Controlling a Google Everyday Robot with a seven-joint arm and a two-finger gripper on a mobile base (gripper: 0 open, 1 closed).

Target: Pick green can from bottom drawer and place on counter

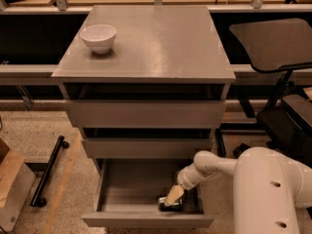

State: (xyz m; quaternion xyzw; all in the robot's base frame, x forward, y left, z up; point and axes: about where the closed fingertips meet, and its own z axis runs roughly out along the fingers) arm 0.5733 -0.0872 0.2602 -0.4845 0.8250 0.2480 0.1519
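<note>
Lying front-right in bottom drawer (117, 191); green can (176, 207) just beneath the tool (171, 197)

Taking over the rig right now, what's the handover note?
The end effector is down inside the open bottom drawer, right at the green can; a grasp can't be confirmed from this view.
The green can sits near the drawer's front right, not lifted.
The counter has a white bowl at its far left.
Done: drawer open, end effector at the can.
Left: secure the can, lift it out, set it on the counter.
</note>
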